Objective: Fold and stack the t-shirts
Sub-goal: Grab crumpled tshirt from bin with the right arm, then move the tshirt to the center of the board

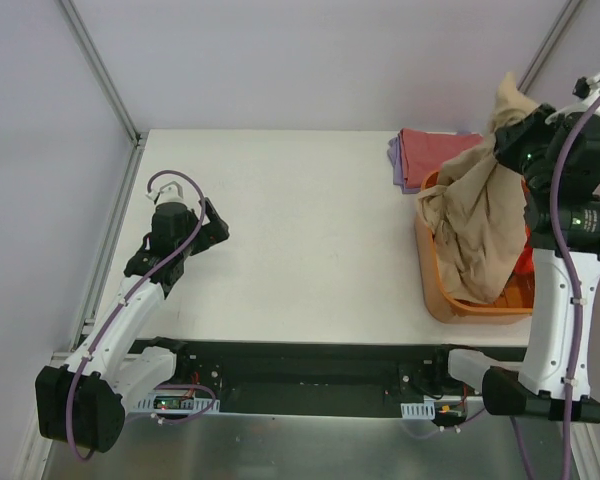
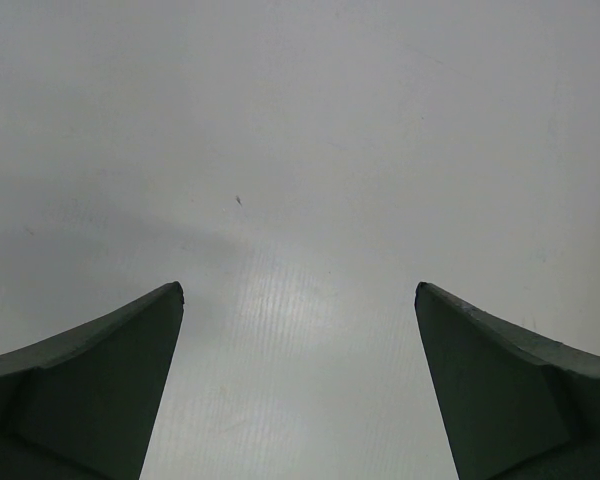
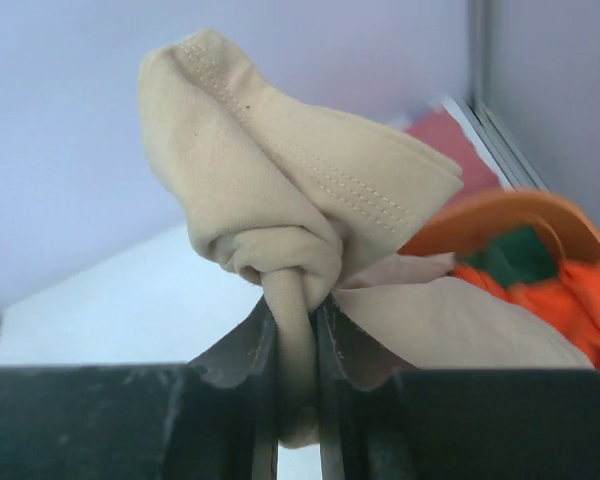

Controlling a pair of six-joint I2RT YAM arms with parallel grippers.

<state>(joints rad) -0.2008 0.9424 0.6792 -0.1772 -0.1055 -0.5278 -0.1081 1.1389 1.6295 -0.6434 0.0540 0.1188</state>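
Note:
My right gripper (image 1: pixel 507 135) is shut on the beige t-shirt (image 1: pixel 480 215) and holds it up over the orange tub (image 1: pixel 432 290); the cloth hangs down into the tub. In the right wrist view a bunched fold of the beige shirt (image 3: pixel 280 190) is pinched between the fingers (image 3: pixel 255 350). A bright orange shirt (image 3: pixel 570 310) and a dark green shirt (image 3: pixel 515 255) lie in the tub. A folded dusty red shirt (image 1: pixel 428 152) lies on a lavender one (image 1: pixel 396 160) at the back right. My left gripper (image 1: pixel 216 226) is open and empty over the table's left side.
The white table (image 1: pixel 310 230) spreads between the arms. The left wrist view shows only bare table (image 2: pixel 300 180) between its fingers. Grey walls with metal rails (image 1: pixel 100 70) enclose the back and sides.

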